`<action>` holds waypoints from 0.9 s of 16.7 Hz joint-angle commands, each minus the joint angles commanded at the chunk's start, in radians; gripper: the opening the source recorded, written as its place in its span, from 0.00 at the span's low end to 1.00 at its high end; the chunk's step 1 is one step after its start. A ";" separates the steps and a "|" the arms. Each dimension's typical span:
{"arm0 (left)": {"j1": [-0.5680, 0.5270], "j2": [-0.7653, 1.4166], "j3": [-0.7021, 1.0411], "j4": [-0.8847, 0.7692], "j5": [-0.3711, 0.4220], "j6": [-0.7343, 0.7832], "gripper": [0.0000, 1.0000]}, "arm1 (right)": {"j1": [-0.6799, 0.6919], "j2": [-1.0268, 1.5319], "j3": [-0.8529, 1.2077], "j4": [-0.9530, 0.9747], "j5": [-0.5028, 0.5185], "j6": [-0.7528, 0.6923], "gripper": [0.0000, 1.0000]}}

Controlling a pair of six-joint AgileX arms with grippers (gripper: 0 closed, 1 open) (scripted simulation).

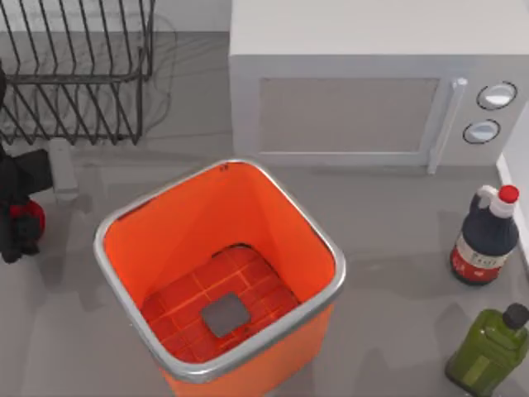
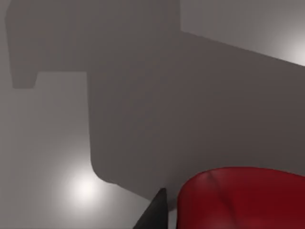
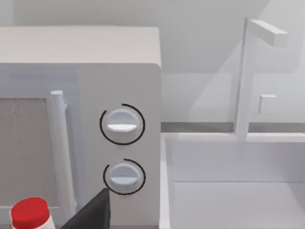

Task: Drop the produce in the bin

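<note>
Left pincer [image 1: 21,227] at round produce [image 1: 29,217], orange bin [image 1: 145,219] upright, mouth up

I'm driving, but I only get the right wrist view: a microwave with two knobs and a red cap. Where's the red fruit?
Observer: The produce is at the table's far left, right at the left claw.
Operator: Is it in the orange bin?
Observer: No. The bin stands mid-table, right of the fruit, with just its gridded floor showing inside.
Operator: What's my red cap on?
Observer: A dark sauce bottle at the table's right side, with a green bottle beside it.
</note>
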 joint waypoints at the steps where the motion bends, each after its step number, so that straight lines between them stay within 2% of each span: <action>1: 0.002 -0.001 0.012 -0.013 0.000 -0.001 0.00 | 0.000 0.000 0.000 0.000 0.000 0.000 1.00; 4: 0.006 -0.018 0.093 -0.112 0.000 -0.003 0.00 | 0.000 0.000 0.000 0.000 0.000 0.000 1.00; 11: -0.003 -0.108 0.368 -0.491 -0.001 -0.001 0.00 | 0.000 0.000 0.000 0.000 0.000 0.000 1.00; 15: -0.005 -0.134 0.426 -0.559 -0.001 -0.006 0.00 | 0.000 0.000 0.000 0.000 0.000 0.000 1.00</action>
